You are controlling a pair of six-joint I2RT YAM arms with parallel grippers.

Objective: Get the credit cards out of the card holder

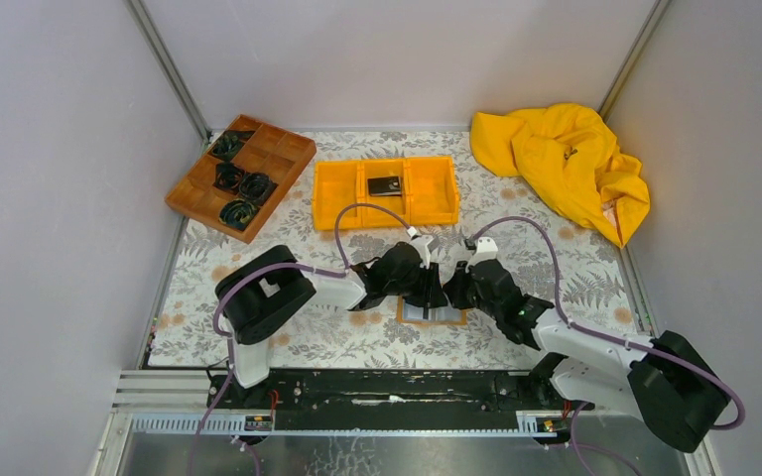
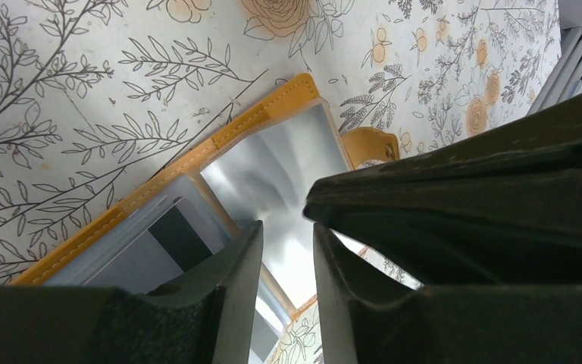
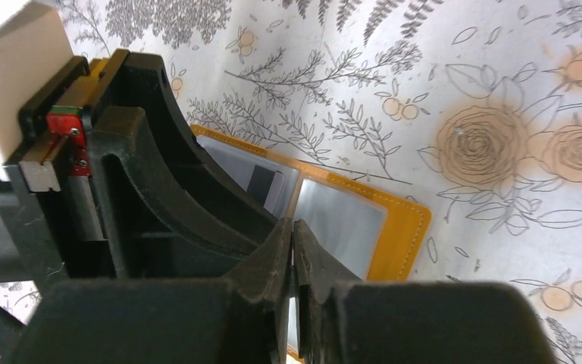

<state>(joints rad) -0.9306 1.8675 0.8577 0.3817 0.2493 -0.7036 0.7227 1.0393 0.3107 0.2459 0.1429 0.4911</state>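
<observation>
The orange-tan card holder (image 1: 435,315) lies open on the floral cloth, grey-blue pockets up. Both grippers hang close over it. In the left wrist view my left gripper (image 2: 286,243) has a narrow gap between its fingers with nothing in it, just above the holder (image 2: 265,114). A pale credit card with a dark stripe (image 2: 144,254) sits in a pocket beside it. My right gripper (image 3: 293,227) is shut at the holder's (image 3: 405,227) middle fold, with nothing between the tips. No striped card shows in the other pocket. A black card (image 1: 385,185) lies in the orange bin.
The orange three-compartment bin (image 1: 337,193) stands behind the holder. A brown wooden divided tray (image 1: 278,154) with dark coiled items is at the back left. A crumpled yellow cloth (image 1: 566,159) lies at the back right. Grey walls close in both sides.
</observation>
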